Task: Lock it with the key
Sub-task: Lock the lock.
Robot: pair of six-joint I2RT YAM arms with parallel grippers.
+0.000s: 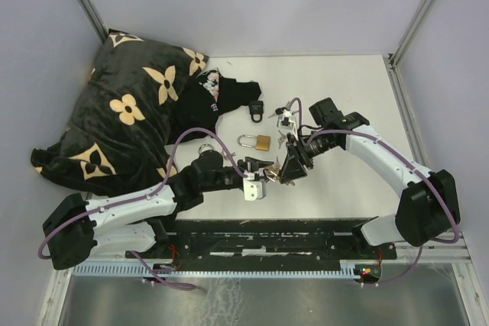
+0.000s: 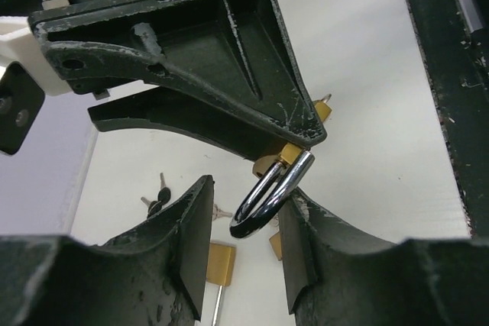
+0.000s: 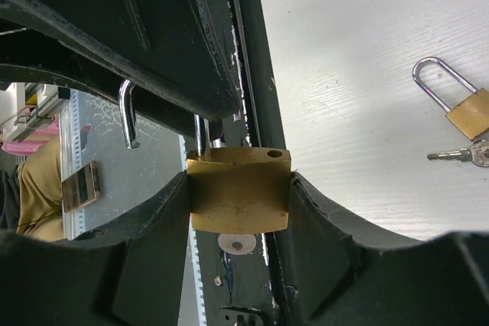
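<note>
Since the two arms meet low over the white table [image 1: 344, 97], the overhead camera hides what passes between them, and whether a key sits in the keyhole cannot be made out; only a small silver disc [image 3: 237, 243] shows under the lock. Nearby lie a second brass padlock [image 1: 257, 141], a small black padlock [image 1: 256, 109] and loose keys [image 1: 283, 117], with a black cushion printed with beige flowers [image 1: 130, 112] filling the far left corner. The right gripper [image 3: 238, 188] clamps the scuffed brass padlock body [image 3: 238, 202], lifted off the table. Its chrome shackle [image 2: 269, 198] stands unlatched, looping between the parted fingers of the left gripper [image 2: 246, 202].
</note>
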